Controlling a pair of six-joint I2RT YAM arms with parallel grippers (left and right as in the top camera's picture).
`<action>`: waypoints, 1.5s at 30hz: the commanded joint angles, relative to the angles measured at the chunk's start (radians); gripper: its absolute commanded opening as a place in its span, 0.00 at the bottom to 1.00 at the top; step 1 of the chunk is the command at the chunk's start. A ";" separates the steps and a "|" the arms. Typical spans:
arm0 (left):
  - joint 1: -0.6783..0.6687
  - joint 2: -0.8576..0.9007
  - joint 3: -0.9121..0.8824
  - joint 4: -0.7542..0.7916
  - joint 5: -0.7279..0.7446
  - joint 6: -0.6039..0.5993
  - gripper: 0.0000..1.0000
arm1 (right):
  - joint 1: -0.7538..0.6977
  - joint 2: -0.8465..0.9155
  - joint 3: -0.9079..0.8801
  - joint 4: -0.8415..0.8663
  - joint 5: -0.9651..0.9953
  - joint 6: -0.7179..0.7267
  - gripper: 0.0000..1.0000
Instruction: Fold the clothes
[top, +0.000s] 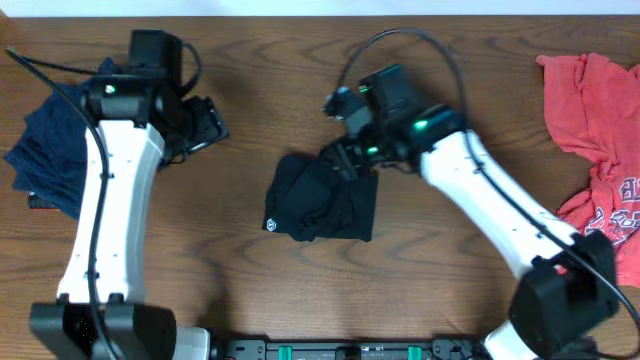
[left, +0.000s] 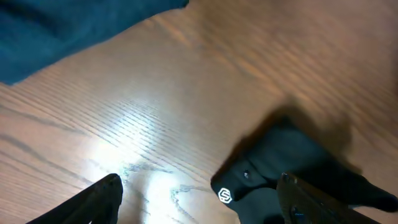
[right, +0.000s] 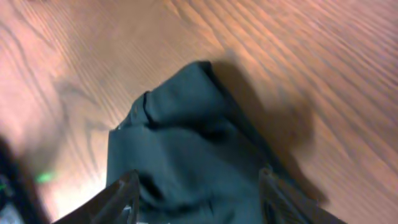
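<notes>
The black shirt lies folded in a compact bundle at the table's middle, its white round logo at the front left corner. My right gripper is open well above the bundle's back edge; in the right wrist view its fingers straddle the dark cloth without closing on it. My left gripper is open and empty, left of the bundle; its view shows the shirt's logo corner between and beyond its fingers. Navy garments lie at far left. The coral-red T-shirt lies at far right.
The wooden table shows bare wood around the black bundle. The navy cloth also appears in the left wrist view at top left. Arm bases stand at the front edge.
</notes>
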 joint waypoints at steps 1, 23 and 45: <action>0.023 0.018 -0.007 -0.003 0.065 0.063 0.81 | 0.059 0.062 0.000 0.034 0.160 0.103 0.61; 0.021 0.024 -0.007 -0.006 0.052 0.098 0.81 | 0.086 0.063 0.125 0.038 0.117 0.221 0.04; 0.112 0.024 -0.007 0.009 0.016 0.103 0.82 | 0.181 0.302 0.183 0.000 0.164 0.295 0.07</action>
